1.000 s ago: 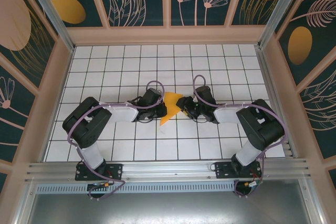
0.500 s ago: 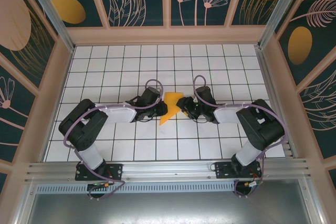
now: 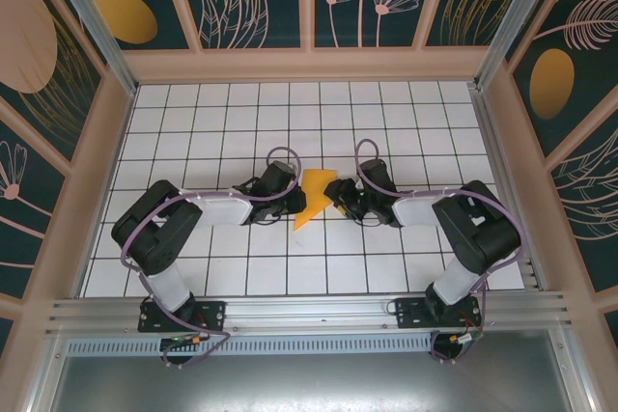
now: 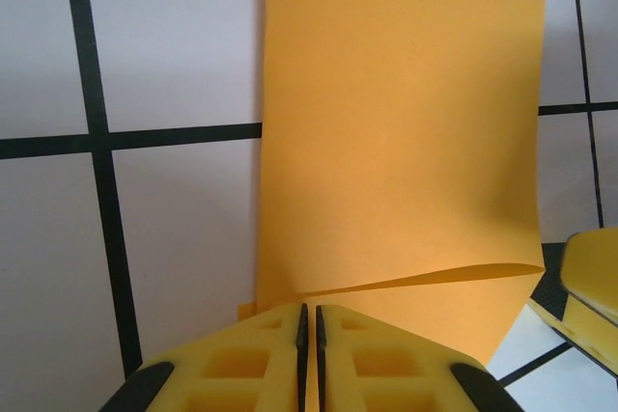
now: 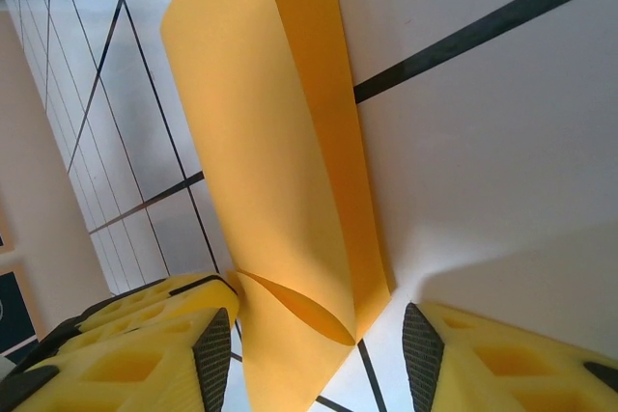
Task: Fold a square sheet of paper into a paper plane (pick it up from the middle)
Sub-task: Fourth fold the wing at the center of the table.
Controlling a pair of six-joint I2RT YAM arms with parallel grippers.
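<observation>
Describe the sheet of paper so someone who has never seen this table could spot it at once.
Look at the middle of the white gridded table. There, between the left gripper and the right gripper, is the square sheet of paper, folded over and curling up. Its plain orange-yellow colour stands out against the white tiles around it.

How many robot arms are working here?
2. The left arm comes in from the near left, the right arm from the near right; both reach the folded orange paper in the middle. None looks hidden.
</observation>
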